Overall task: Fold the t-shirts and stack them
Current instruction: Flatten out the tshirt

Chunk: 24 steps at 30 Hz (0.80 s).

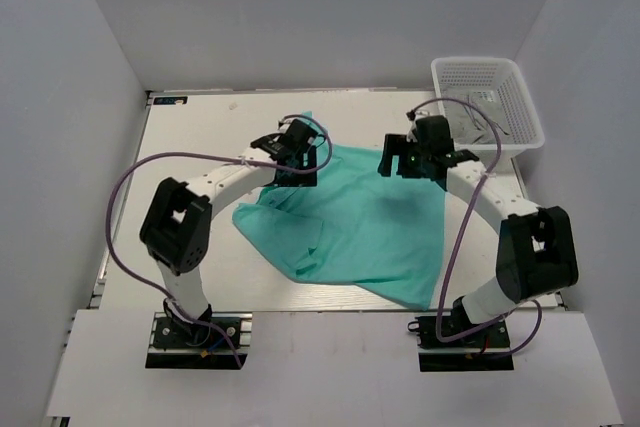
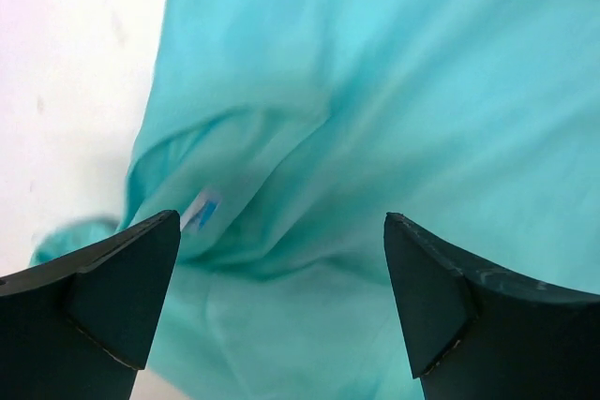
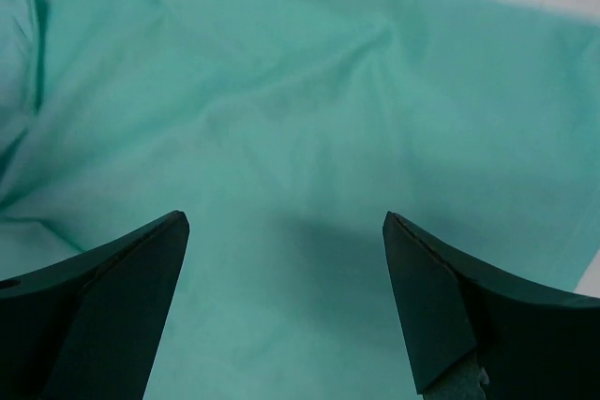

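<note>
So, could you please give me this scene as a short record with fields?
t-shirt: teal, lying rumpled on the table, not yet folded
left hand: open, over the shirt's far left part
right hand: open, over the shirt's far right part
white mesh basket: far right corner, apart from the shirt

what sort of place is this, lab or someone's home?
Probably a lab test cell: plain white walls box in the table, the left arm and right arm are bolted at its near edge, with a teal t-shirt and white mesh basket as props.
</note>
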Tool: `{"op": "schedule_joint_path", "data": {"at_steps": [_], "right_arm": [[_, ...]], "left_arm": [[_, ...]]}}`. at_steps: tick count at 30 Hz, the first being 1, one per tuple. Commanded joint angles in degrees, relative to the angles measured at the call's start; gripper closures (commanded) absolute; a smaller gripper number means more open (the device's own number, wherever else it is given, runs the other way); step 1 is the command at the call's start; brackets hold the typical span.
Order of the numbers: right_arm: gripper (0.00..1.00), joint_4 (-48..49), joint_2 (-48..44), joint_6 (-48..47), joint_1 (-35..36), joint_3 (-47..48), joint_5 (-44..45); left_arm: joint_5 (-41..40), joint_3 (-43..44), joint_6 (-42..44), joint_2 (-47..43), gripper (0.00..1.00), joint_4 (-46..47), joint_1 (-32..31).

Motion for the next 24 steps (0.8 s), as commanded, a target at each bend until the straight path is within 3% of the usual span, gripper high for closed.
{"op": "schedule_joint_path", "data": {"at_steps": [1, 8, 17, 22, 24], "right_arm": [[0.1, 2.1, -1.1, 4.3, 0.6, -7.9, -1.5], [0.1, 7.3, -5.1, 8.0, 0.5, -18.2, -9.1], [0.1, 6.2, -4.0, 7.9, 0.3, -22.8, -5.9], [0.1, 5.9, -3.5, 8.3, 0.2, -23.7, -4.6], [0.1, 5.6, -3.5, 8.2, 0.3, -23.5, -4.4]], "left_arm": [[-3.5, 6.2, 3.7, 5.6, 0.01, -0.9, -1.4], [-4.7, 13.0, 4.2, 12.2, 0.01, -0.9, 0.4], [-5.9, 15.3, 8.0, 15.8, 0.11, 1.0, 0.4], [-5.9, 15.9, 8.0, 18.6, 0.23, 0.2, 1.0], [-7.2, 15.9, 7.3, 18.6, 0.33, 0.2, 1.0]]}}
